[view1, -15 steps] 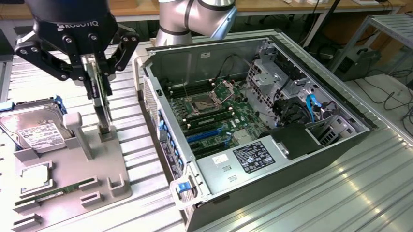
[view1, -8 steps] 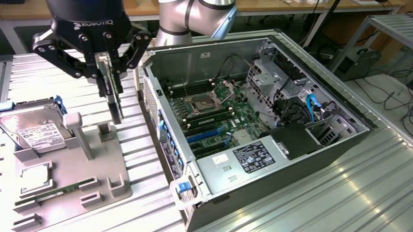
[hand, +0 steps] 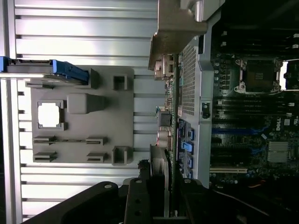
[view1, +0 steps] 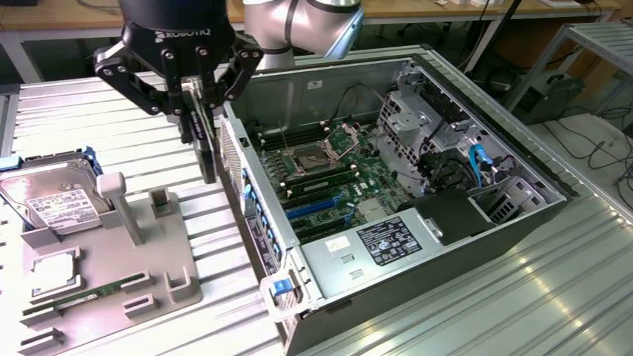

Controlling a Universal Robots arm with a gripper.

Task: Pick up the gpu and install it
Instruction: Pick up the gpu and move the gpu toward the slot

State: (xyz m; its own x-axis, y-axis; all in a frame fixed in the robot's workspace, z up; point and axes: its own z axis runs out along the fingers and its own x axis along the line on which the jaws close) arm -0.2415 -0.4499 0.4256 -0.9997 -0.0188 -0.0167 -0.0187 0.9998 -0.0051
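Observation:
The gpu [view1: 207,159], a thin black card, hangs on edge in my gripper [view1: 196,122], which is shut on its upper part. It is in the air between the grey holder tray [view1: 118,297] and the open computer case [view1: 416,245], just outside the case's rear wall. The wrist view looks along the gpu [hand: 167,140] edge-on, with its silvery bracket [hand: 177,32] at the far end and my gripper [hand: 163,203] clamped on the near end. Inside the case lies the motherboard [hand: 252,121] with blue and black expansion slots [view1: 319,208].
On the holder tray sit a silver hard drive [view1: 52,202], a square processor chip [view1: 55,271] and a green memory stick [view1: 94,291]. An upright grey post [view1: 111,194] stands on the tray close to the hard drive. Cables and drive cages [view1: 465,163] fill the case's far side.

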